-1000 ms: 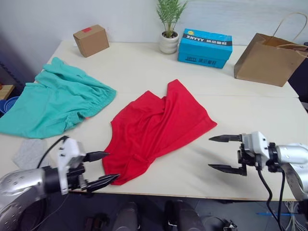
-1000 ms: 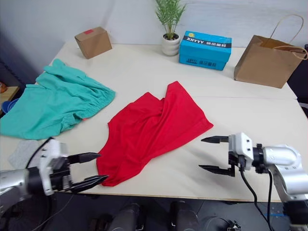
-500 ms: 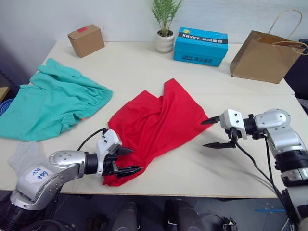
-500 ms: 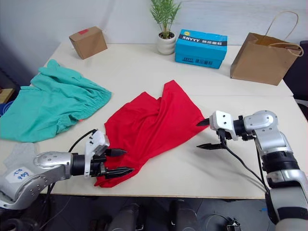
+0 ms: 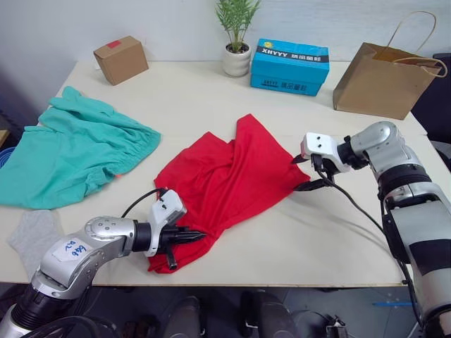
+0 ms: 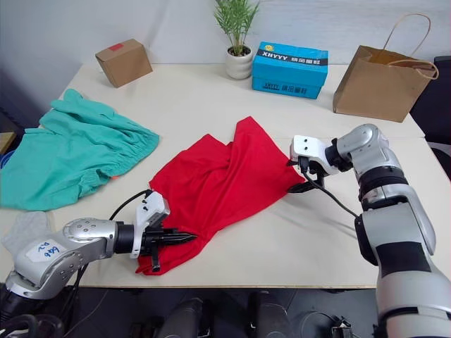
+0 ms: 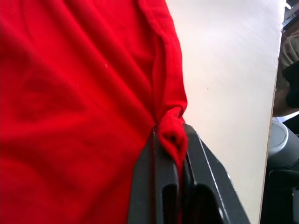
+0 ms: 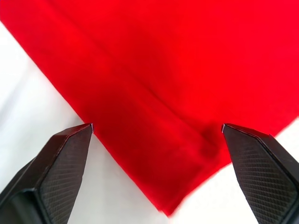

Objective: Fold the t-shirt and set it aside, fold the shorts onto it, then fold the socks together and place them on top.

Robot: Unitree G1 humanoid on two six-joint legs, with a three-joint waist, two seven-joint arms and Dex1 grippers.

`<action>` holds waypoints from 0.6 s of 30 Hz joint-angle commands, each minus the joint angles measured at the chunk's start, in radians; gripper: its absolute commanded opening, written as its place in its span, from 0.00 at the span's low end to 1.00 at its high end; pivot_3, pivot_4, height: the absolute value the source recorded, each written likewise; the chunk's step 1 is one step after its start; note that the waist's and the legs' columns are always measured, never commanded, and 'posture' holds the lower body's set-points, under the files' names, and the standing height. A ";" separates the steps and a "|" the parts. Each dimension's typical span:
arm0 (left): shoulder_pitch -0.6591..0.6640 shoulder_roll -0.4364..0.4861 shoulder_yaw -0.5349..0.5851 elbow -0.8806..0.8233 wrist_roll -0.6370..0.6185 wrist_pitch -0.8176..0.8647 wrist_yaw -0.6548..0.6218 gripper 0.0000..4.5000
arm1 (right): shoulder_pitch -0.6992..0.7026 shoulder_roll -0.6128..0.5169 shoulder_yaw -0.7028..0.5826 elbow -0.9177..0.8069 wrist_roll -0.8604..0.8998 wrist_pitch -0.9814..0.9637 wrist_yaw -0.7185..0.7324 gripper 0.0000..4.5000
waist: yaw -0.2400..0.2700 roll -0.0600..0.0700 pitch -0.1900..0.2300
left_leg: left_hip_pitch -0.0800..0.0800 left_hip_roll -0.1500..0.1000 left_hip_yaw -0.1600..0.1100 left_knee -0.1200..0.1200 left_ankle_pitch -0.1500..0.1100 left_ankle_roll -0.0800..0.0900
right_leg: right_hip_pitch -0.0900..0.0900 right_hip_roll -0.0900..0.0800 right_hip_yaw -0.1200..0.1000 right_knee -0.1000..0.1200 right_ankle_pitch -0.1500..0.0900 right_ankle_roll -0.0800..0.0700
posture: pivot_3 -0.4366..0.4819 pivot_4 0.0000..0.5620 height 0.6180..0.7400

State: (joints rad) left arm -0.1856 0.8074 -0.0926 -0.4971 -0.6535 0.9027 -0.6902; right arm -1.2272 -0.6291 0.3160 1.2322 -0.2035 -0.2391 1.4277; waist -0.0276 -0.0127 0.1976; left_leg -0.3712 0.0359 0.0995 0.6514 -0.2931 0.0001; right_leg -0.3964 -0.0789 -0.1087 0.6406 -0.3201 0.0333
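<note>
T-shirt: the t-shirt (image 5: 229, 179) lies crumpled mid-desk, not flat; folds run diagonally, one corner toward the near edge, one toward the right.
Left tool: the left tool (image 5: 189, 236) is at the shirt's near corner, fingers pinched together on a bunched roll of red hem; the left wrist view shows cloth wedged between the two black fingers (image 7: 156, 186).
Right tool: the right tool (image 6: 297, 174) is at the shirt's right-hand corner, fingers spread wide apart, the corner lying between the tips but not gripped; the right wrist view shows both fingertips (image 8: 65, 154) straddling the red point, desk (image 5: 211, 91) visible on either side.
Shorts: the shorts (image 5: 70, 155) are heaped at the left of the desk, well apart from the shirt.
Socks: one grey sock (image 5: 32, 236) lies at the near left edge, just below the shorts; a second I cannot make out.
Step in hand: probably taking two corners to spread the shirt before folding.
Risk, right: if the fingers close too high they may meet air or only skim the top layer, so the corner slips out on lifting.
Risk, left: the grip is on a thin rolled hem only; a hard pull could strip it free.
Risk, cloth: lifting while one side is loose would drag and twist the shirt, worsening the creases.
Background: cardboard box (image 5: 120, 59), potted plant (image 5: 236, 39), blue box (image 5: 289, 58), paper bag (image 5: 380, 70) along the far edge, clear of the work.
</note>
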 commanded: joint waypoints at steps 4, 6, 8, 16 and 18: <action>0.010 0.001 0.014 -0.038 0.007 -0.017 -0.030 0.01 | -0.059 0.012 0.026 0.056 -0.078 0.032 0.042 1.00 | 0.000 0.000 0.000 | 0.000 0.000 0.000 0.000 0.000 0.000 | 0.000 0.000 0.000 0.001 0.000 0.000 | 0.48 0.27 1.00; 0.011 -0.010 0.007 -0.035 0.022 -0.027 -0.022 0.00 | -0.059 0.023 0.017 0.064 -0.082 0.025 0.014 0.91 | 0.000 0.000 0.000 | 0.000 0.000 0.000 0.000 0.000 0.000 | 0.000 0.000 0.000 0.001 0.000 0.000 | 0.48 0.27 1.00; 0.015 -0.015 0.003 -0.035 0.033 -0.033 -0.021 0.00 | -0.059 0.029 0.014 0.068 -0.090 0.016 -0.011 0.80 | -0.001 0.000 0.000 | 0.000 0.000 0.000 0.000 0.000 0.000 | 0.000 0.000 0.000 0.001 0.000 0.000 | 0.48 0.27 1.00; 0.034 -0.015 0.012 -0.041 0.055 -0.041 -0.023 0.00 | -0.074 0.040 -0.033 0.071 -0.069 0.021 0.017 0.17 | -0.001 0.000 0.000 | 0.000 0.000 0.000 0.000 0.000 -0.001 | 0.000 0.000 0.001 0.002 0.000 0.000 | 0.48 0.27 1.00; 0.033 -0.011 0.013 -0.039 0.060 -0.042 -0.027 0.00 | -0.085 0.039 -0.037 0.072 -0.075 0.027 0.026 0.05 | -0.001 0.000 0.000 | 0.000 0.000 0.000 0.000 0.000 -0.001 | 0.000 0.000 0.001 0.002 0.000 0.000 | 0.48 0.27 1.00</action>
State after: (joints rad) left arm -0.1523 0.7885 -0.0947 -0.5031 -0.6011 0.8761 -0.7115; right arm -1.2700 -0.5812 0.3049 1.3078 -0.2889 -0.2157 1.4402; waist -0.0286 -0.0122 0.1979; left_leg -0.3709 0.0359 0.0998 0.6515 -0.2928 -0.0005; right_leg -0.3968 -0.0790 -0.1081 0.6422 -0.3202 0.0332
